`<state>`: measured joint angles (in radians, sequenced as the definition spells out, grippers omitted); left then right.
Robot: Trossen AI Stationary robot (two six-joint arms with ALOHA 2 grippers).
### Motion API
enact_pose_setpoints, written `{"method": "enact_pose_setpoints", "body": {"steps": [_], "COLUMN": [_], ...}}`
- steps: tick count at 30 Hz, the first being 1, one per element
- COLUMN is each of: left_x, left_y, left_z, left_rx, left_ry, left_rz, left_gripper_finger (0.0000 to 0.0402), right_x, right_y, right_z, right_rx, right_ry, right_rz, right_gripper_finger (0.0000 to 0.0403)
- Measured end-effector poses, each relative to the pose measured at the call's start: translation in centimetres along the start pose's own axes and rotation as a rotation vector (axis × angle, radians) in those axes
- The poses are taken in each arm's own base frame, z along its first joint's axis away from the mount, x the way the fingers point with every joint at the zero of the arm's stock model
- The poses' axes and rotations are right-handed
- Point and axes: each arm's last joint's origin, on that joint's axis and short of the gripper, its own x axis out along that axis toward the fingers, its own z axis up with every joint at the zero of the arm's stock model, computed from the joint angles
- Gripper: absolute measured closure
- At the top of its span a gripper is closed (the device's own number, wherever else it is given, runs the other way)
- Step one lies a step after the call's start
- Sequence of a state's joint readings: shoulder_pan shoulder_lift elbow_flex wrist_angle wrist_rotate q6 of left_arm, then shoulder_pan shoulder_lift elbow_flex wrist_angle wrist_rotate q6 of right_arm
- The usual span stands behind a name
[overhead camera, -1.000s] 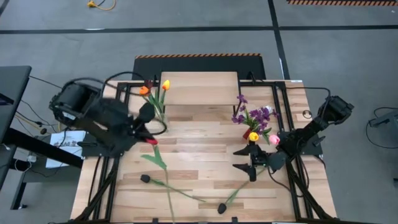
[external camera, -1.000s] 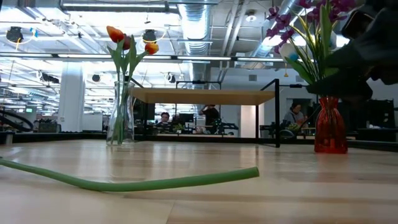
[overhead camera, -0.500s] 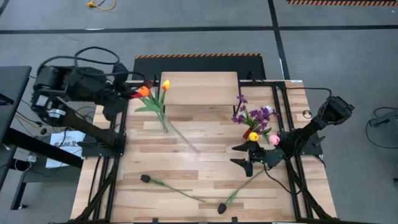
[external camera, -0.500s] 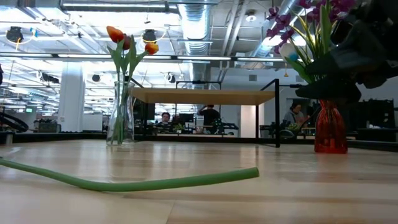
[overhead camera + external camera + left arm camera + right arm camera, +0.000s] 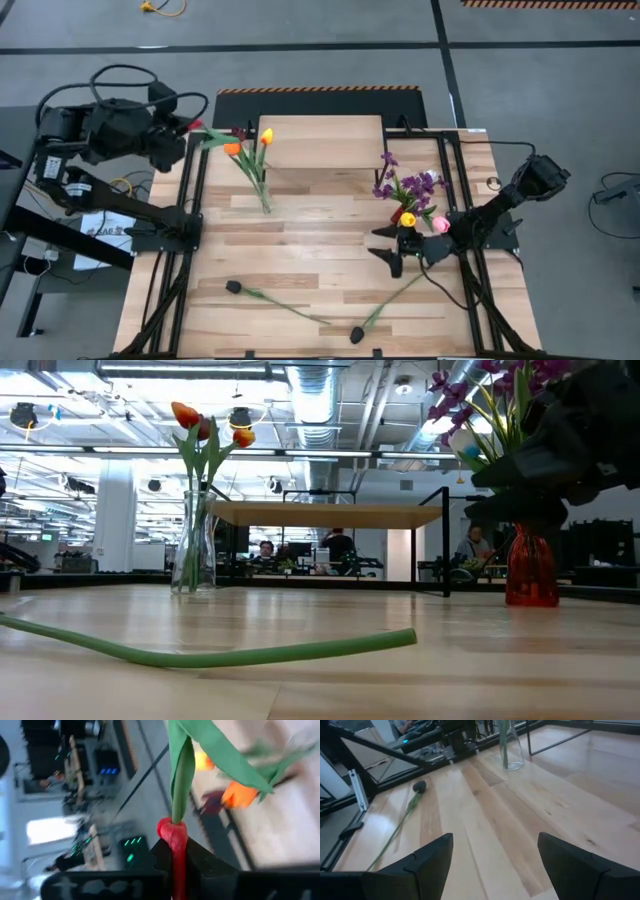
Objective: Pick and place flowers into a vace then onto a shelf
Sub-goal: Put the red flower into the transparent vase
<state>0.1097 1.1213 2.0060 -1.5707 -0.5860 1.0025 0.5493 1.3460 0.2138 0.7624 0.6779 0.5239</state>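
Over the last second my left arm has swung away from the middle of the worktop [image 5: 330,250], where it was bent over a red flower, and now hangs out past the far-left corner; the flower has left the boards with it. The left end effector [image 5: 186,128] is clamped together on that red flower [image 5: 173,836], gripping it right at the head, with stem and leaf trailing out from the fingers toward the clear vase [image 5: 193,550]. That vase stands near the far-left part of the worktop, just beside the left end of the shelf [image 5: 322,142], and already carries orange and yellow flowers [image 5: 248,142]. I judge the pick is done and the insertion is next, though holding by the head means the stem end must be swung round and aimed down into the vase mouth, which looks awkward from here. The right arm has edged slightly toward the far edge. Its end effector [image 5: 389,250] sits low by the right side, just beside the red vase [image 5: 531,568] of purple sprigs, its fingers [image 5: 431,862] spread wide with nothing between them, only bare boards. Two black flowers [image 5: 234,287] lie near the near edge with stems apart, so neither vase is full, and neither stands on the shelf.
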Motion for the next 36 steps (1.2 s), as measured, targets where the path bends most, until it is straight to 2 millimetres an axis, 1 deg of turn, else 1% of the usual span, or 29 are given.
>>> {"method": "enact_pose_setpoints", "body": {"steps": [5, 9, 13, 15, 24, 28, 32, 36], "left_x": [0.0, 0.0, -0.1, -0.1, -0.1, 0.4, 1.6, 3.2], "left_y": [0.3, 0.6, 0.6, 0.6, 0.6, 0.9, 1.5, 2.0], "left_z": [-0.8, -1.1, -1.2, -1.2, -1.2, -0.7, 0.5, 2.0], "left_rx": [0.112, 0.275, 0.453, 0.515, 0.661, 0.722, 0.787, 0.848], "left_ry": [0.164, 0.3, 0.346, 0.366, 0.372, 0.376, 0.385, 0.389], "left_rz": [0.073, 0.114, 0.099, 0.093, 0.065, 0.057, 0.048, 0.023], "left_gripper_finger": [0.0401, 0.0401, 0.0401, 0.04, 0.0398, 0.0399, 0.0399, 0.0399], "right_x": [0.3, 0.4, 0.4, 0.4, 0.3, 0.3, 0.3, 0.3], "right_y": [-0.4, -0.6, -0.6, -0.5, -0.4, -0.4, -0.4, -0.4], "right_z": [0.2, 0.3, 0.3, 0.3, 0.2, 0.2, 0.2, 0.2], "right_rx": [0.007, 0.009, 0.01, 0.009, 0.006, 0.005, -0.002, -0.009], "right_ry": [-0.007, -0.009, -0.009, -0.009, -0.007, -0.007, -0.006, -0.006], "right_rz": [-0.024, -0.032, -0.033, -0.031, -0.023, -0.023, -0.023, -0.024], "right_gripper_finger": [0.0117, 0.0117, 0.0117, 0.0117, 0.0117, 0.0117, 0.0117, 0.0117]}}
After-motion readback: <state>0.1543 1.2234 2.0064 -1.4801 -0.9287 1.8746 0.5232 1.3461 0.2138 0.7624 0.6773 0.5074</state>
